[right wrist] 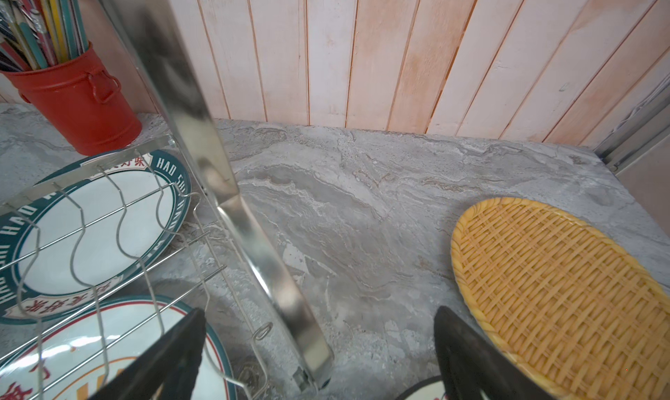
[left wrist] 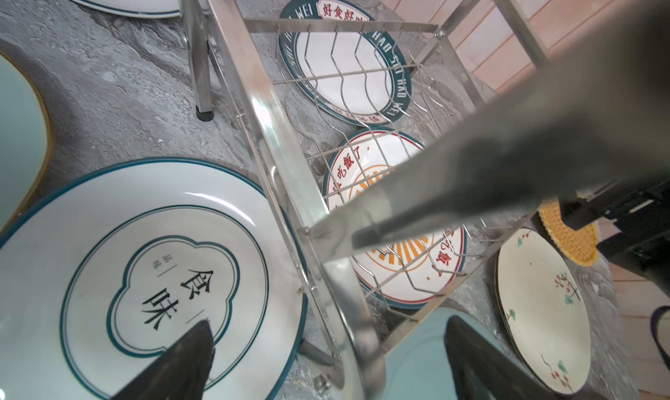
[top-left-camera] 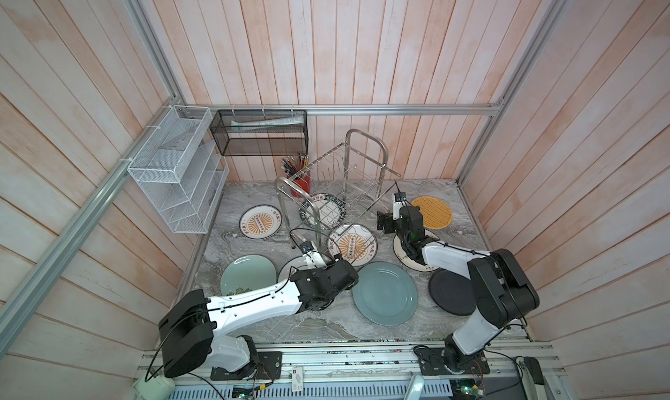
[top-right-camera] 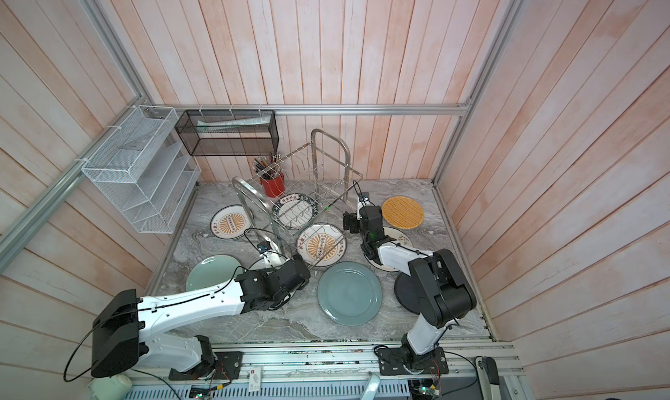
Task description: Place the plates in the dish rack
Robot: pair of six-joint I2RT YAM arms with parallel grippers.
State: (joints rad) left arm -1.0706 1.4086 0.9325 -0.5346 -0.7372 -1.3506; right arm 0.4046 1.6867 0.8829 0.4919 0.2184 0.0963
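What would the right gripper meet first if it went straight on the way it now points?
Most likely the dish rack: its steel leg stands between the right gripper's open jaws, nearer than the marble table. Depth is unclear.

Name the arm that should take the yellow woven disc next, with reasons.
Right. The right claw is open and sits beside the yellow woven disc. The left claw, also open, is at the dish rack's opposite end, with the rack between.
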